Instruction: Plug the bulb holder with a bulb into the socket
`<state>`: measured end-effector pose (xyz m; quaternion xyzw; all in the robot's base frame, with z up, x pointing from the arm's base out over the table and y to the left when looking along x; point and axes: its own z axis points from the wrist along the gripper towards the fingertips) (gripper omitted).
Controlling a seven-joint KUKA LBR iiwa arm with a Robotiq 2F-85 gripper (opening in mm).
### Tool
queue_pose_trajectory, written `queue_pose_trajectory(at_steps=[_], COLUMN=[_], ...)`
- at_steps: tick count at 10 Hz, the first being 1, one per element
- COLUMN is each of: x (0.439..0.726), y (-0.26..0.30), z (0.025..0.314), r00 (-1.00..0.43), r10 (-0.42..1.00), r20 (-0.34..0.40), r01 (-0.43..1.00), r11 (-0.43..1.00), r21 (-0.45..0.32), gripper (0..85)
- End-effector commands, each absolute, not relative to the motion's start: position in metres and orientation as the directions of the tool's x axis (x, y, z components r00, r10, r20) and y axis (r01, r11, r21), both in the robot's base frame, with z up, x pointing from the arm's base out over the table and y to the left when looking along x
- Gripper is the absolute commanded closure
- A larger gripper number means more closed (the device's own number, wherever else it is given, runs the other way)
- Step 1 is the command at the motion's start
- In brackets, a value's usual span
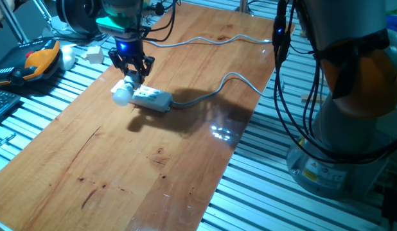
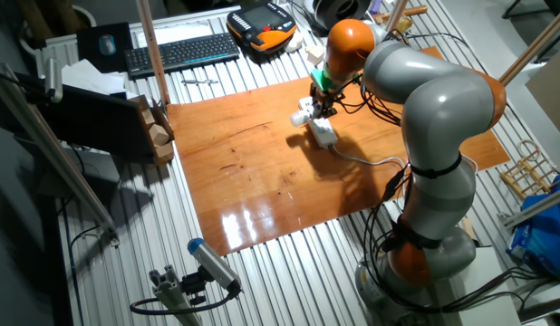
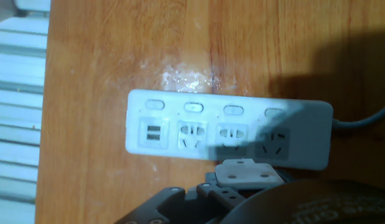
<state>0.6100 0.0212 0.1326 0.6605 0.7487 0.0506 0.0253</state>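
The socket (image 1: 151, 97) is a long white power strip lying on the wooden board, with a grey cable (image 1: 230, 80) running off to the right. My gripper (image 1: 132, 69) stands over its left end, shut on the white bulb holder (image 1: 132, 83). The round white bulb (image 1: 123, 95) hangs below the fingers, by the strip's left end. In the hand view the strip (image 3: 230, 127) fills the middle, with its row of outlets facing up. The holder's white end (image 3: 248, 173) sits just in front of the strip's near edge, between my dark fingers (image 3: 180, 200). The red switch is hidden.
The wooden board (image 1: 141, 167) lies on a slatted metal table. An orange teach pendant (image 1: 39, 61) and small white parts lie at the far left. A second cable (image 1: 211, 40) crosses the board's far end. The arm's base (image 1: 343, 128) stands at the right. A keyboard (image 2: 180, 52) lies behind.
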Motion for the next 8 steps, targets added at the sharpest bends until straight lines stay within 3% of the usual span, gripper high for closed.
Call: queue_pose_trajectory(at_steps=[1, 8], x=[0.61, 0.615], y=[0.019, 0.011], z=[0.13, 0.116], r00=[-0.118, -0.075], r10=[0.992, 0.995], r20=[0.036, 0.059], r01=[0.987, 0.991], r11=[0.113, 0.068], r21=[0.112, 0.113], gripper=[85.0, 85.0])
